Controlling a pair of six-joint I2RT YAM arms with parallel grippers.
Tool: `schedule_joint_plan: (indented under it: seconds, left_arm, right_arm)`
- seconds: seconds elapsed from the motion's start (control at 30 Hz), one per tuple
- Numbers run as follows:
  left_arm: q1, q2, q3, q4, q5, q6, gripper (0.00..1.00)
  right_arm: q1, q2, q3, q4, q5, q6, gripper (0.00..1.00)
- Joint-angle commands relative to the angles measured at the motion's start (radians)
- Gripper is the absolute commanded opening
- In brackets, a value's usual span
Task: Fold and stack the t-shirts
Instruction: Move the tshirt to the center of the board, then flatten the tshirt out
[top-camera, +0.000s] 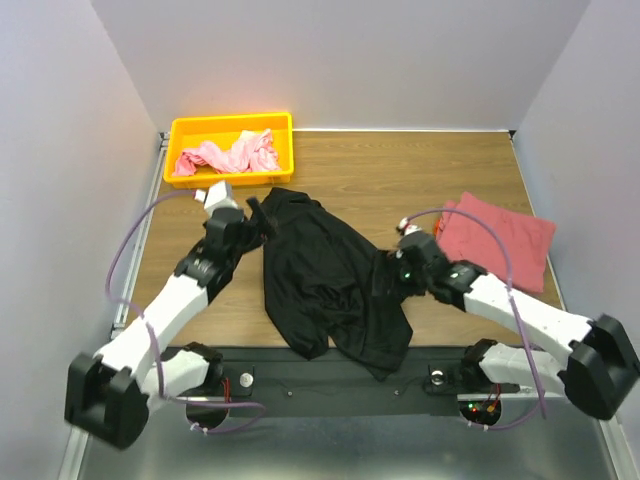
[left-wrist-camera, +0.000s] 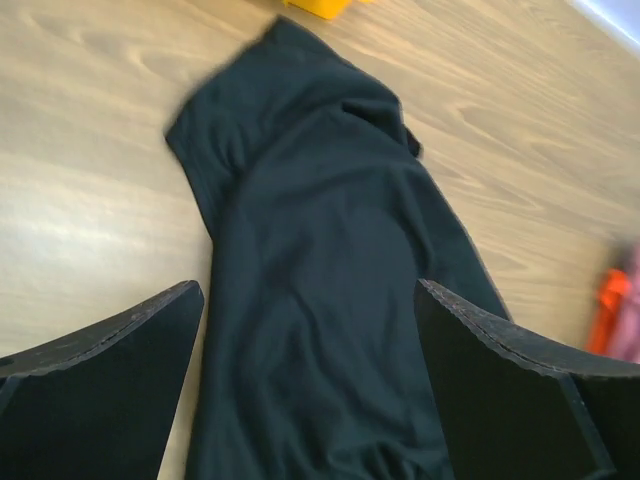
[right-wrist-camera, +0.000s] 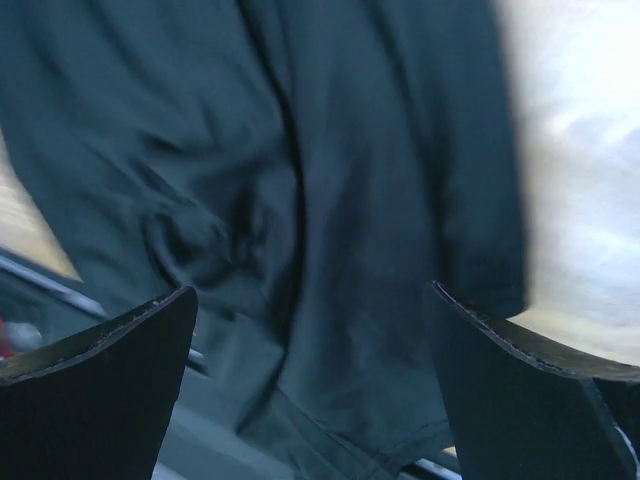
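You're maybe halfway, I'd guess. The black t-shirt (top-camera: 330, 285) lies rumpled and unfolded on the surface (top-camera: 400, 170), right under both sets of jaws; left and right are spread wide, gripping nothing. Past the right jaws the rose-red t-shirt (top-camera: 497, 240) sits folded, an orange t-shirt (left-wrist-camera: 610, 300) peeking out beside it. The light pink t-shirt (top-camera: 232, 153) is bunched in the yellow bin (top-camera: 190, 128) beyond the left jaws.

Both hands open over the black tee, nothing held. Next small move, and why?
Probably lower the right hand and pinch the black tee near its hem, to pull it fully onto the table. The tee lies rumpled and diagonal, its near end hanging over the table's front edge; the left hand and right hand both stand open, gripping nothing, so it needs flattening before any fold.
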Motion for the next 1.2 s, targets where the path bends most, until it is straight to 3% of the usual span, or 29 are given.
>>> schedule_joint_plan:
  seconds: [0.0,0.1,0.23,0.3,0.47,0.63,0.9,1.07,1.17]
  left_arm:
    - [-0.013,-0.173,-0.21,0.056,0.087,-0.184,0.99]
    - [-0.031,-0.21,-0.291,0.091,0.21,-0.175,0.99]
    - [-0.105,-0.147,-0.327,0.166,0.212,-0.16,0.99]
    - [-0.11,-0.041,-0.319,0.285,0.372,-0.132,0.99]
    - [-0.108,0.255,-0.273,0.424,0.473,-0.123,0.99]
    - [-0.091,0.451,-0.18,0.409,0.438,-0.095,0.98]
    - [-0.048,0.592,-0.03,0.273,0.266,-0.095,0.98]
    - [-0.048,0.513,0.032,0.182,0.169,-0.094,0.98]
    - [-0.05,0.393,0.035,0.114,0.099,-0.104,0.98]
  right_arm:
    - [0.172,0.147,0.0,-0.015,0.171,0.137,1.0]
    - [0.175,0.275,0.014,-0.002,0.217,0.196,1.0]
    - [0.173,0.388,0.069,0.0,0.292,0.253,1.0]
    - [0.167,0.441,0.113,0.0,0.335,0.253,1.0]
    - [0.053,0.538,0.182,0.002,0.33,0.231,1.0]
    - [-0.044,0.622,0.247,0.006,0.341,0.172,1.0]
    - [-0.21,0.768,0.369,0.064,0.343,0.087,1.0]
    - [-0.232,0.747,0.449,0.072,0.309,0.015,1.0]
    - [-0.232,0.626,0.445,0.071,0.291,-0.014,1.0]
